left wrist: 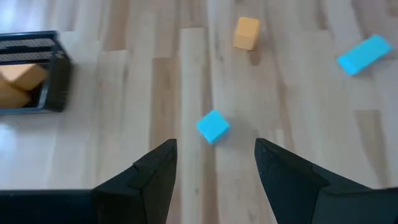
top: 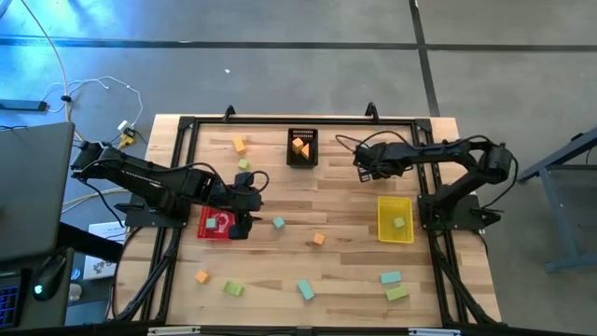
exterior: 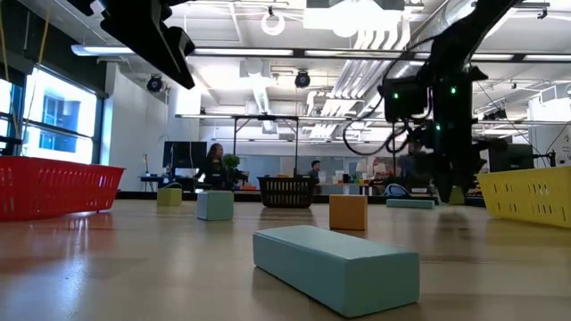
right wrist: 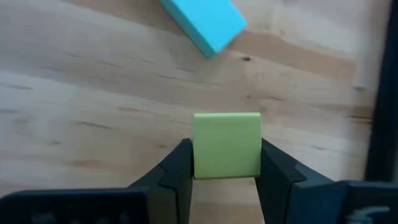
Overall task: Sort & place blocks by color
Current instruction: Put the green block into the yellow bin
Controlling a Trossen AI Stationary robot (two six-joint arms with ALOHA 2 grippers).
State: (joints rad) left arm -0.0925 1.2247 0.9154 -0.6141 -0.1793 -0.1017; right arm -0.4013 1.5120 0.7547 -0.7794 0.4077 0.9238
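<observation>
Green cube (right wrist: 227,145) sits squarely between the fingers of the right pincer (right wrist: 226,163), which presses its two flat sides; that grip, low on the faces and centred, looks meant to lift the block without tilting it, presumably toward the yellow basket (top: 395,218) nearby, where another green piece already lies. In the high view this pincer (top: 362,166) works at the far right part of the counter (top: 345,201), between the black basket (top: 301,147) holding orange blocks and the yellow one. A teal bar (right wrist: 204,22) lies just beyond the held cube, apart from it.

The left pincer (left wrist: 214,163) hangs wide and holding nothing, aimed at a small teal cube (left wrist: 213,126) on bare wood, beside the red basket (top: 216,224); an orange cube (left wrist: 247,32) and another teal bar (left wrist: 365,53) lie farther off.

Blocks are matte, sharp-edged and smooth; the baskets are open mesh with thin walls; the counter is pale planked wood with visible grain, loose blocks scattered across its near half.
</observation>
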